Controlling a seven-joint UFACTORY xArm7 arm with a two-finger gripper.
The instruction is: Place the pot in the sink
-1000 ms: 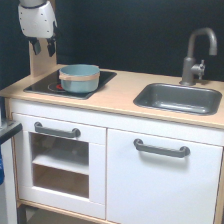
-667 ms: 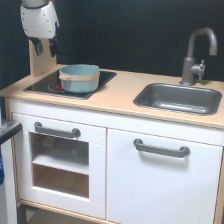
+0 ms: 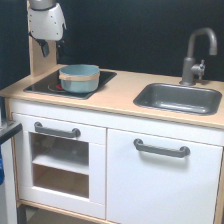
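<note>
Pot [image 3: 79, 78]: light teal body with a tan band at the rim, standing upright and mouth-up on the black stovetop [image 3: 42, 85], toward the exterior view's left end of the table [image 3: 120, 97]. It is round, so it has no long axis in plan; its one axis runs vertically through the open mouth. I cannot make out the side handles at this size, so I cannot tell which way they point.

My fingers [image 3: 52, 48] hang above and behind the stovetop, to the exterior view's left of the pot and clear of it. One dark finger [image 3: 44, 48] shows plainly below the white housing; the other is lost against the dark wall, so I cannot tell whether they stand apart or together.

Sink [image 3: 180, 98]: dark grey basin, apparently empty, well apart from the pot at the exterior view's right, beside the faucet [image 3: 195, 55]. The task is, in my judgement, not yet begun.

Risks from here, as I judge them: a descent off-centre would strike the rim and tip or push the pot; a shallow pinch on the thin wall could slip during the long carry; a low carry would catch the sink's near edge, and a high one the faucet spout.
</note>
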